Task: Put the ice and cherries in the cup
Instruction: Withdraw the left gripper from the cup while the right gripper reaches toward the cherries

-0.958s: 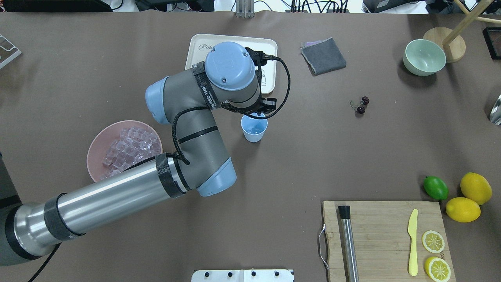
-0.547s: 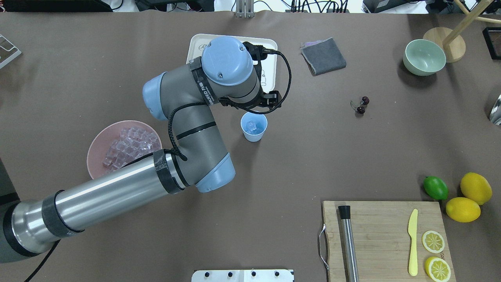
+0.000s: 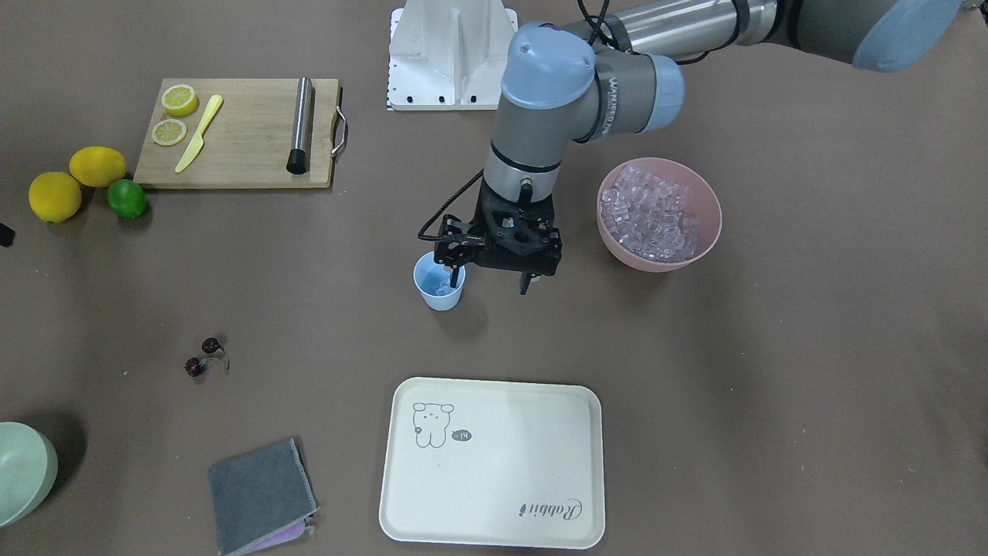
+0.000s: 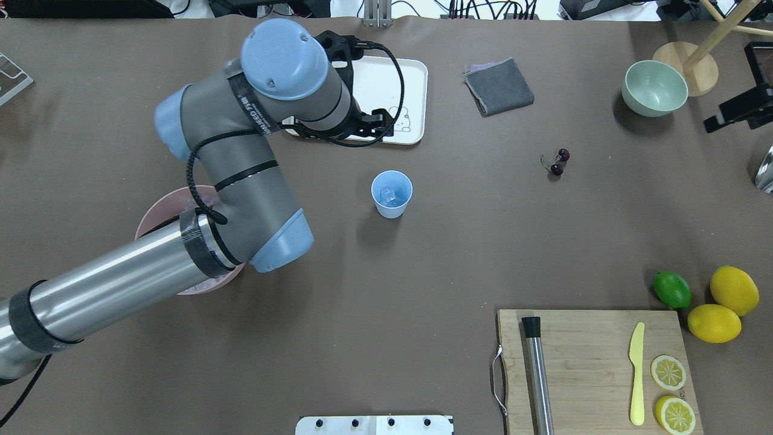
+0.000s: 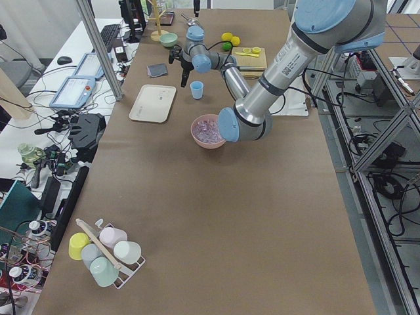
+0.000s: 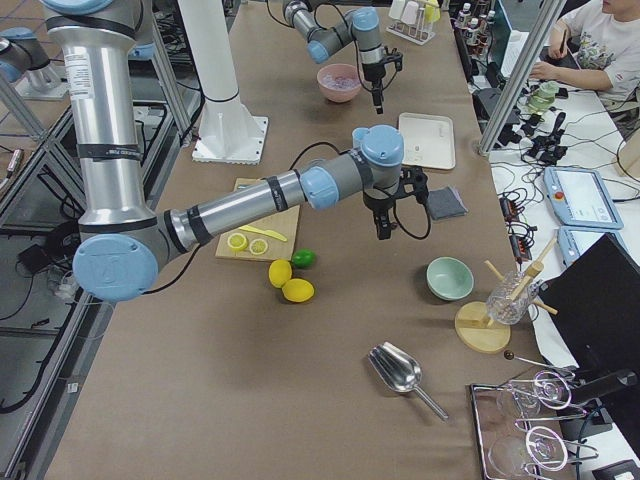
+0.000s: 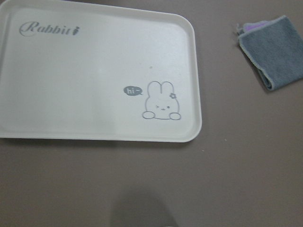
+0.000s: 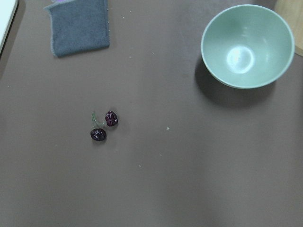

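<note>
The light blue cup [image 4: 391, 193] stands upright mid-table with a clear ice cube [image 4: 389, 194] in it; it also shows in the front view [image 3: 438, 284]. More ice [image 3: 652, 216] fills the pink bowl [image 3: 706, 232], which my left arm mostly hides in the overhead view. The cherries [image 4: 557, 163] lie on the table right of the cup, and show in the right wrist view [image 8: 102, 126]. My left gripper [image 3: 491, 282] is open and empty beside the cup in the front view; overhead its wrist is over the tray's near edge. A black part of my right gripper [image 4: 740, 109] enters at the right edge; its fingers are hidden.
A cream tray [image 4: 413, 78] lies beyond the cup, with a grey cloth [image 4: 499, 86] and a pale green bowl [image 4: 654, 88] to its right. A cutting board [image 4: 592, 386] with a knife, lemon slices and a metal rod lies front right, with a lime [image 4: 672, 289] and lemons beside it.
My left arm has swung from above the cup to the left and away toward the tray, leaving an ice cube in the cup. A black part of my right arm has come in at the right edge.
</note>
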